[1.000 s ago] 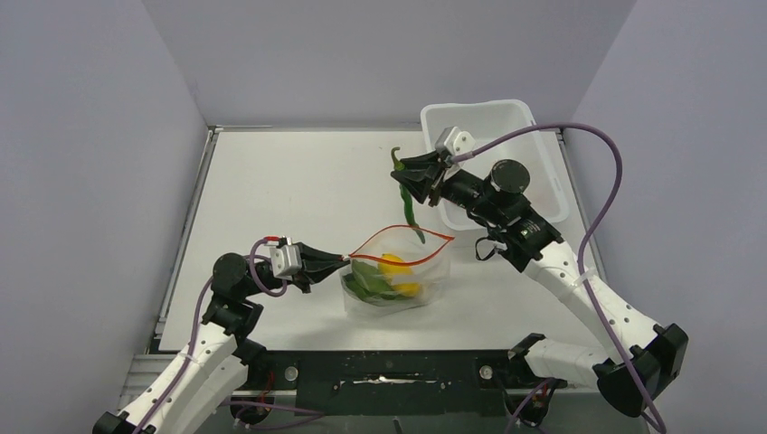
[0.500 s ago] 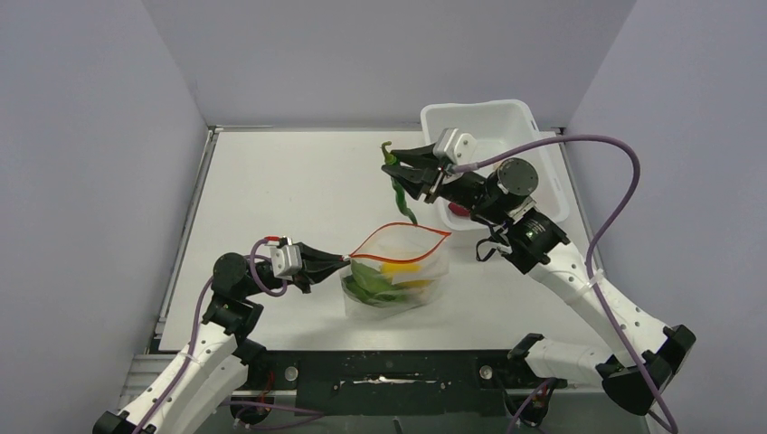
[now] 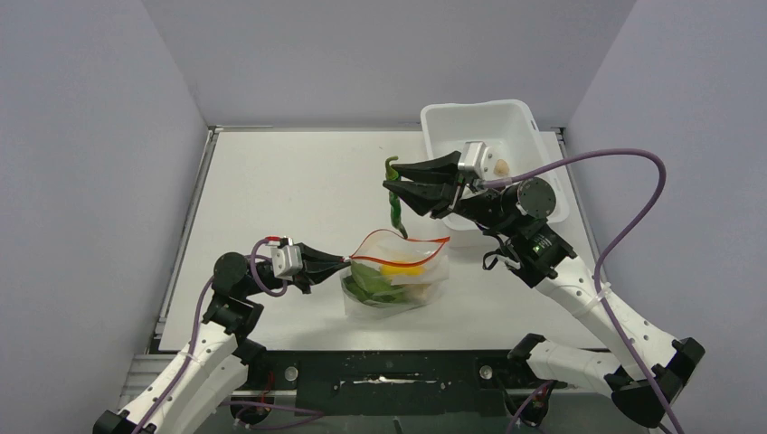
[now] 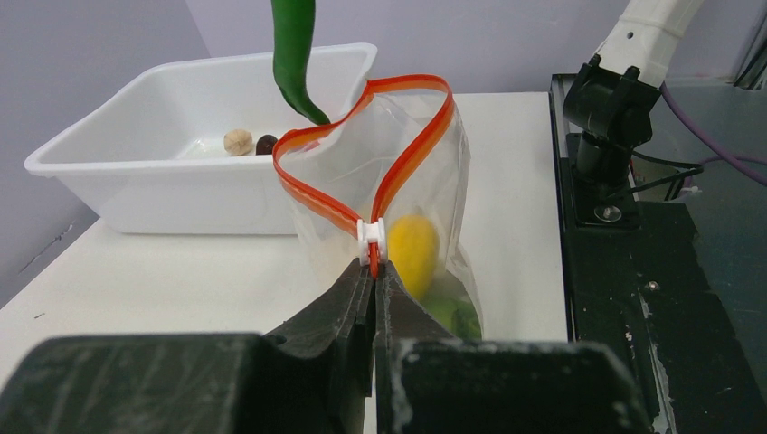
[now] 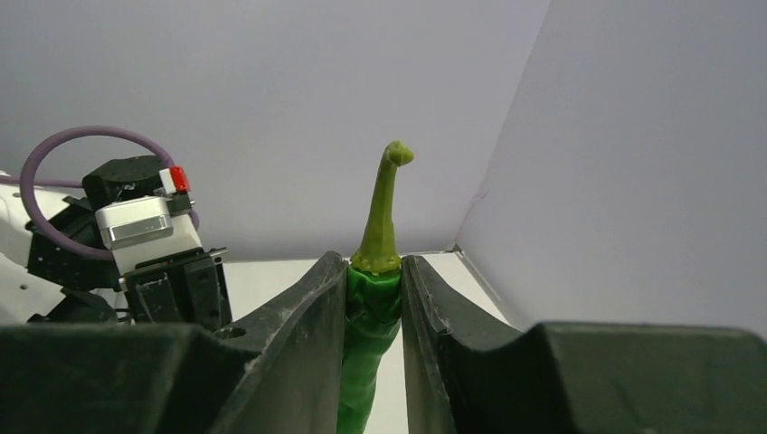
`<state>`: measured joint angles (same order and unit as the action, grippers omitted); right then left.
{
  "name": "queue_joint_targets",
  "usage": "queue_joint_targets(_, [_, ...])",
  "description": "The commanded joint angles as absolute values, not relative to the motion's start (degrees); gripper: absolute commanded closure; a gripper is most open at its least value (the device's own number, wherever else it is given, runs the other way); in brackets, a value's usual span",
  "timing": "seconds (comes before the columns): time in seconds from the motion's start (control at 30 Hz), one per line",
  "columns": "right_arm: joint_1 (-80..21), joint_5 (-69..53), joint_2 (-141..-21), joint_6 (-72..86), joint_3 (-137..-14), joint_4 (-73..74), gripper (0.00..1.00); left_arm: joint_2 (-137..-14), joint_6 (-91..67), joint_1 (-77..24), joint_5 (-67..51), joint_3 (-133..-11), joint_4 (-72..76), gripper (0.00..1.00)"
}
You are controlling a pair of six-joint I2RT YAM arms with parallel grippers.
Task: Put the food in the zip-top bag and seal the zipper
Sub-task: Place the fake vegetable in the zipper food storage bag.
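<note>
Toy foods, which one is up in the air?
The thin green pepper, clamped in the right gripper over the zip-top bag; the others lie in the bag or the white tub.

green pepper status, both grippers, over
Left gripper shut on red-orange zipper of clear zip-top bag, mouth open. Right gripper shut on thin green pepper, tip near mouth's rim. Nothing blocking.

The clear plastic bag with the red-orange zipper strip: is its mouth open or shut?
Open: its red-orange zipper strip spreads into a wide loop, the left gripper shut on one end.
</note>
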<state>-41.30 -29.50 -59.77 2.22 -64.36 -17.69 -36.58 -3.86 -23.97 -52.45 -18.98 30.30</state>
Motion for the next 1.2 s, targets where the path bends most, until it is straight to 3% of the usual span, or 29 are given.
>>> queue_joint_targets(0.0, [-41.6, -31.4, -58.8, 7.0, -63.2, -22.7, 0.84, -36.7, -4.0, -24.3, -53.0, -19.0, 33.8, 1.00])
queue_joint_targets(0.4, [-41.6, -31.4, -57.7, 1.6, -70.1, -17.0, 0.85, -36.5, -3.6, -24.3, -53.0, -19.1, 33.1, 1.00])
queue_joint_targets(0.87, [-41.7, -34.7, -55.2, 9.7, -61.7, -22.5, 0.85, -36.6, -3.1, -24.3, -53.2, -19.1, 32.7, 1.00])
queue_joint_targets(1.17, [-41.7, -34.4, -54.3, 9.8, -58.0, -16.5, 0.85, -36.4, -2.8, -24.3, -53.6, -19.1, 32.2, 1.00])
